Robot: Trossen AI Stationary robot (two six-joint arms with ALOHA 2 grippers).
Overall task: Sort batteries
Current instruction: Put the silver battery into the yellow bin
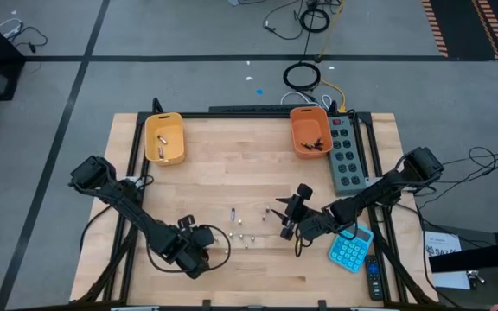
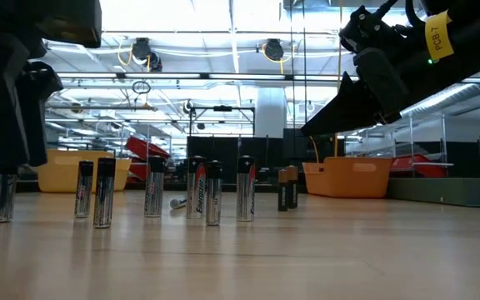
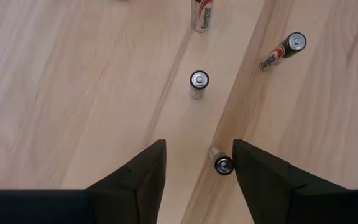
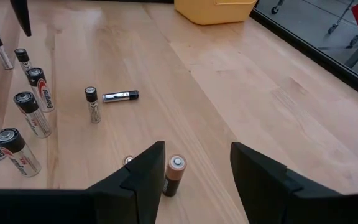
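Note:
Several small silvery batteries [image 1: 245, 226] stand upright on their ends in a loose cluster on the wooden table, and one [image 4: 120, 96] lies on its side. My left gripper [image 3: 197, 168] is open above one standing battery [image 3: 222, 163], which sits between the fingers, close to one of them. My right gripper [image 4: 197, 168] is also open. A copper-brown battery [image 4: 174, 174] stands beyond and below its fingertips. In the low view both grippers hover over the row of batteries [image 2: 198, 190].
A yellow bin [image 1: 164, 138] with a few batteries and an orange bin [image 1: 309, 131] with dark items sit at the far edge. A grey power strip [image 1: 346, 155], blue calculator [image 1: 350, 250] and remote [image 1: 374, 278] lie along the right side.

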